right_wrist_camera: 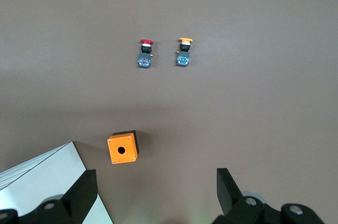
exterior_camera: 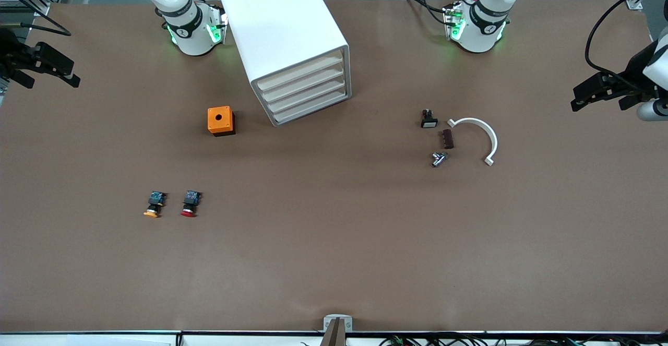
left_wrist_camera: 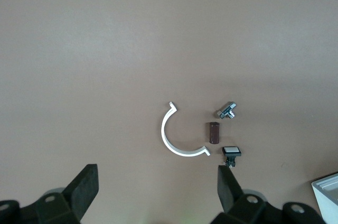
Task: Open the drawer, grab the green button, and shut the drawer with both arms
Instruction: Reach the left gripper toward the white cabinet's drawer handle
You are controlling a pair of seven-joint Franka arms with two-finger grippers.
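Nothing done: all four drawers (exterior_camera: 305, 89) shut, green button unseen. Left pincer (exterior_camera: 600, 94) and right pincer (exterior_camera: 44, 67) spread, idle over worktop ends.

Legible text, labels, brands, numbers, signs: none. Dark lettering bands ring the two white jointed robot arm bases (exterior_camera: 190, 25) (exterior_camera: 482, 22), characters too small to read. Other items carry no visible markings.
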